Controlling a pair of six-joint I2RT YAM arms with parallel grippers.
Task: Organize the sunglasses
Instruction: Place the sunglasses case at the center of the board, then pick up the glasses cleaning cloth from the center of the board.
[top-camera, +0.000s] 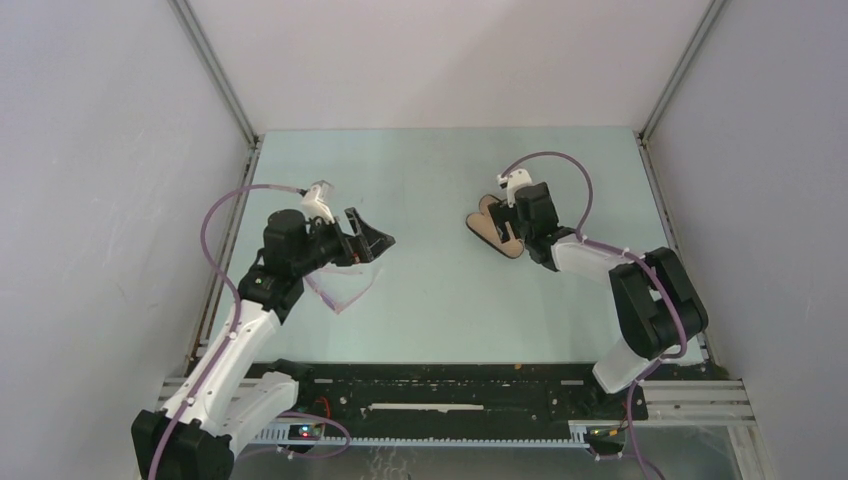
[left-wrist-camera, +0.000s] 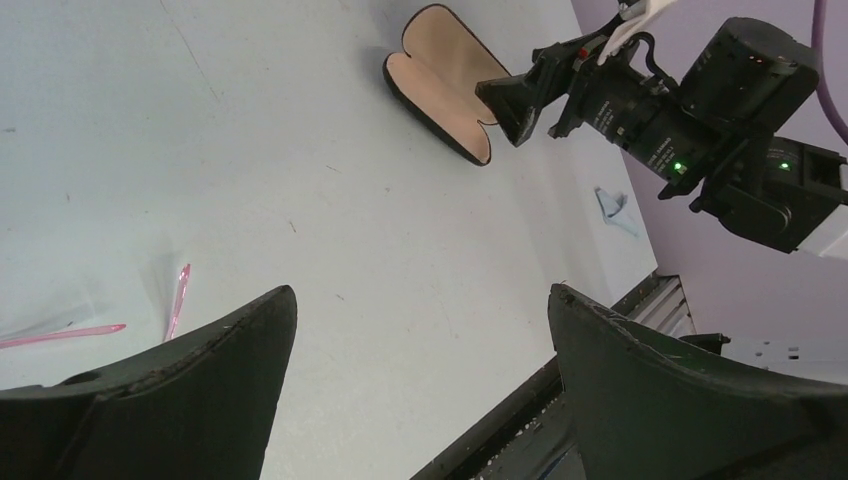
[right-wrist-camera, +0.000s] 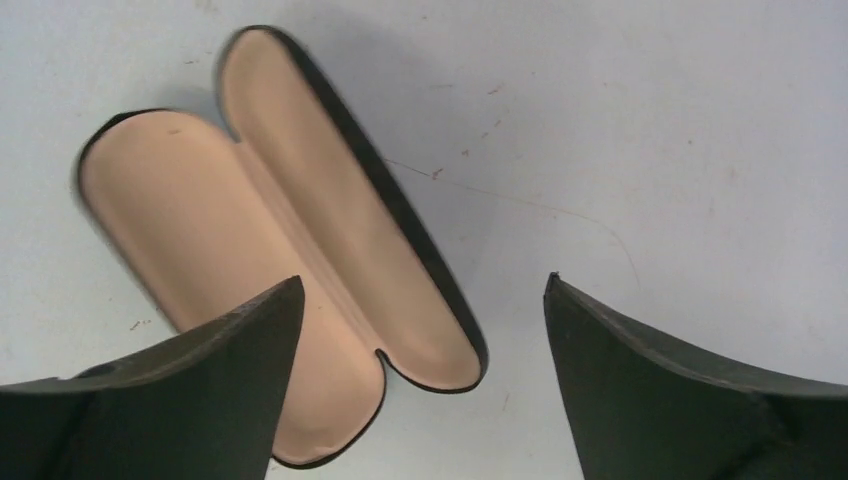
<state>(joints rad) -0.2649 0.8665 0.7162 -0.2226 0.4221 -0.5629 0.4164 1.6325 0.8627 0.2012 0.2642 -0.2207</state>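
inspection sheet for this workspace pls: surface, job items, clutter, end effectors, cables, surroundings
surface: pale green table, faint scuffs
job's things: sunglasses lying on the table beneath the left arm, not held
clutter: black case lying open, tan lining up, nothing in it; small blue cloth on the table near the right arm
grippers: left end effector open, empty; right end effector open, above the case
cables: purple cable looping along the left arm, another arching over the right arm
surroundings: plain white walls on three sides; black rail at the near edge
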